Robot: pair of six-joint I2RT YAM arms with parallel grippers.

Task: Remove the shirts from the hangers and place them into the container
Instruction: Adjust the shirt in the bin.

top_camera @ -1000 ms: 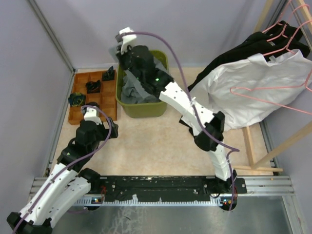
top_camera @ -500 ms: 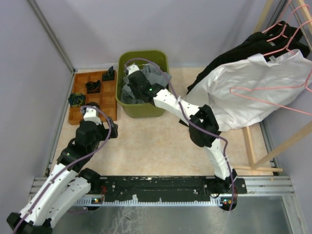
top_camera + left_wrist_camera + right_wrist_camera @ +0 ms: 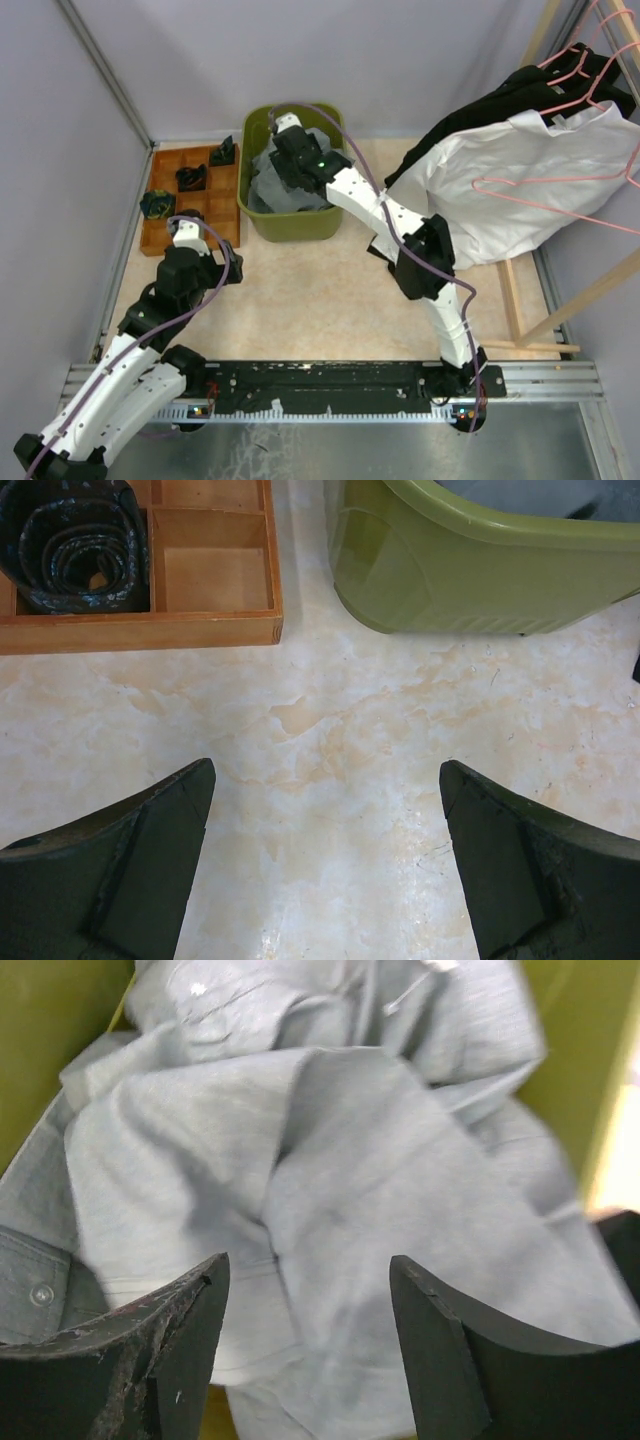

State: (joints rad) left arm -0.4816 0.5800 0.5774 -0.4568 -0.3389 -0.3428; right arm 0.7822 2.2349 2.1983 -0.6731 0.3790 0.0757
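Roughly a quarter done, by my reckoning. Grey shirt (image 3: 330,1160) lay crumpled inside container (image 3: 296,226). Right gripper (image 3: 308,1280) hung over it, jaws parted, gripping nothing. White shirt (image 3: 520,170) and black shirts (image 3: 515,90) hung on hangers (image 3: 545,180), well right of container. Left gripper (image 3: 325,780) spread wide, empty, near container's front-left corner. White and black ones left to strip.
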